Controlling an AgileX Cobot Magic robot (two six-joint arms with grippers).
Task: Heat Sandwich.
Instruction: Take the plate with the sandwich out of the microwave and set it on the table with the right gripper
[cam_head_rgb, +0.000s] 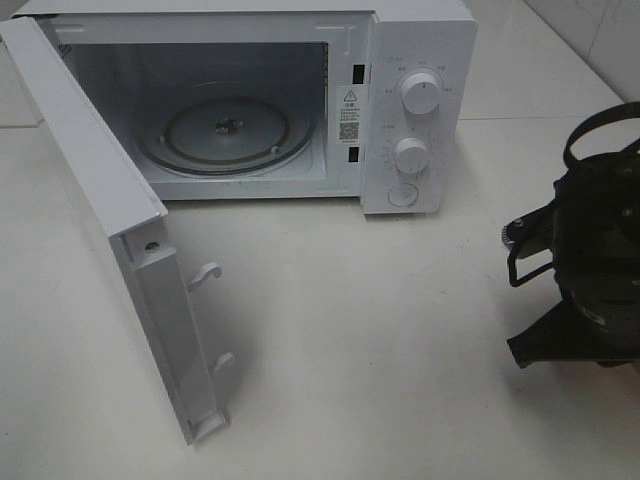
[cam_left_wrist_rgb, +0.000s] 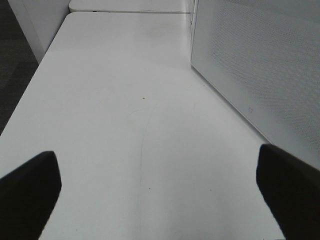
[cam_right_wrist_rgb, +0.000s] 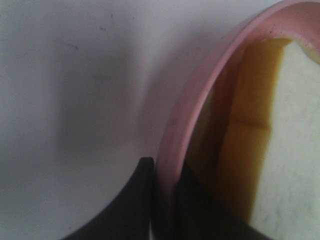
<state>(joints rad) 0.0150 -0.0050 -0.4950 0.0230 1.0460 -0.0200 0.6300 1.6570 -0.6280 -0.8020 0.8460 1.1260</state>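
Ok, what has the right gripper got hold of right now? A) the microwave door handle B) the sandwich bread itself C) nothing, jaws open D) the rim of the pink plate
D: in the right wrist view the right gripper is shut on the rim of the pink plate, one dark finger on each side, with the sandwich lying untouched on the plate.

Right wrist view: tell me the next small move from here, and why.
Probably carry the round pink plate toward the open white microwave. The right gripper is pinched on the plate's rim, with the white-bread sandwich lying on it. The microwave door stands wide open and its glass turntable is bare, so nothing appears to block setting the plate inside.
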